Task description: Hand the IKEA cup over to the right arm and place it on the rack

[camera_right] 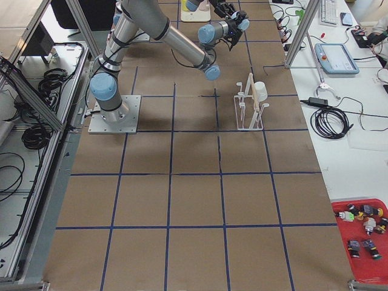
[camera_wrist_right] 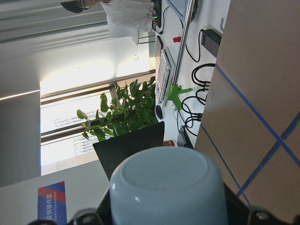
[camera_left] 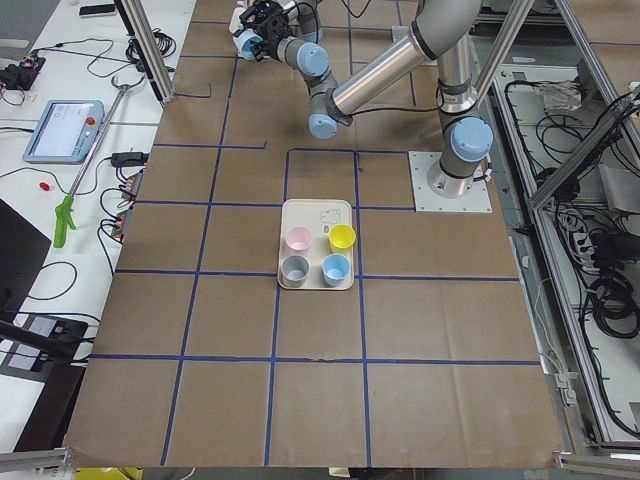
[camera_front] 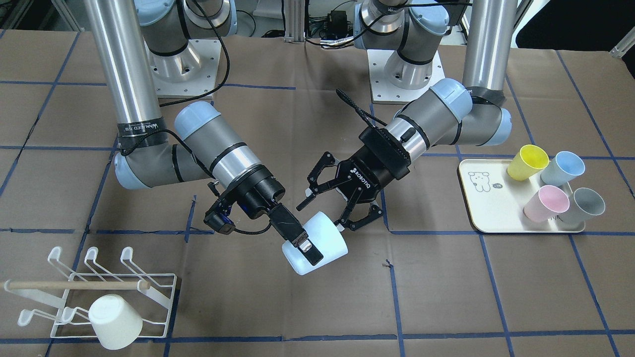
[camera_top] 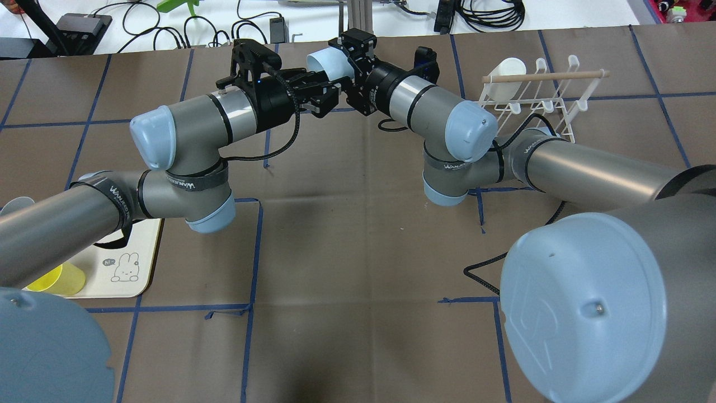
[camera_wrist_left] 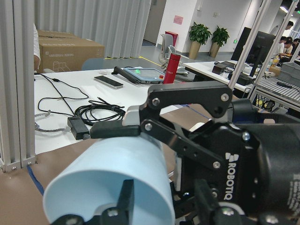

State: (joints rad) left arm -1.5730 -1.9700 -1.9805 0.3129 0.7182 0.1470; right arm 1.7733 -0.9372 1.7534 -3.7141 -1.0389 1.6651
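Note:
A pale-blue IKEA cup (camera_front: 325, 233) hangs in the air over the middle of the table, between both grippers. My right gripper (camera_front: 305, 248) is shut on the cup, with one black finger (camera_front: 310, 252) lying across its side. The right wrist view shows the cup (camera_wrist_right: 166, 187) end-on between that gripper's fingers. My left gripper (camera_front: 330, 214) is half open, its jaws astride the cup's rim, one finger inside the cup. The left wrist view shows the cup (camera_wrist_left: 117, 173) close ahead. The white wire rack (camera_front: 99, 277) with its wooden dowel stands near the table's edge beyond my right arm.
A white cup (camera_front: 115, 321) sits on the rack's prongs. A cream tray (camera_front: 481, 198) on my left side holds a yellow cup (camera_front: 527, 162), a blue cup (camera_front: 563, 167), a pink cup (camera_front: 545, 203) and a grey cup (camera_front: 589, 205).

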